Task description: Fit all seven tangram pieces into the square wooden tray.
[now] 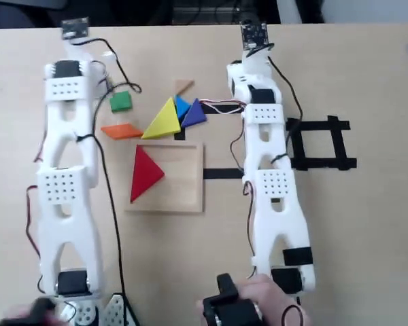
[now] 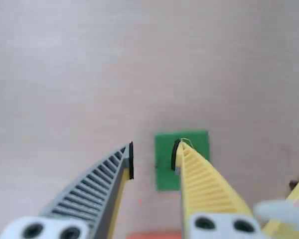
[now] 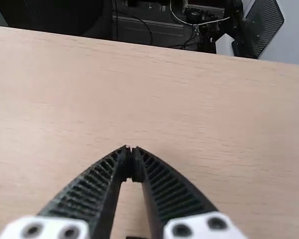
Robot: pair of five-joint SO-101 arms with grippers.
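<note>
High view, centre: red triangle alone in tray, roughly one of seven fitted | higher in frame, loose: orange piece, yellow triangle, blue triangle, green square | left gripper open astride green square's edge | right gripper closed, empty, over table

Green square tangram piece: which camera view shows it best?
Left wrist view: the green square tangram piece is close and large, though a yellow pincer finger covers part. High view: the piece looks small. Right wrist view: wooden tabletop.
</note>
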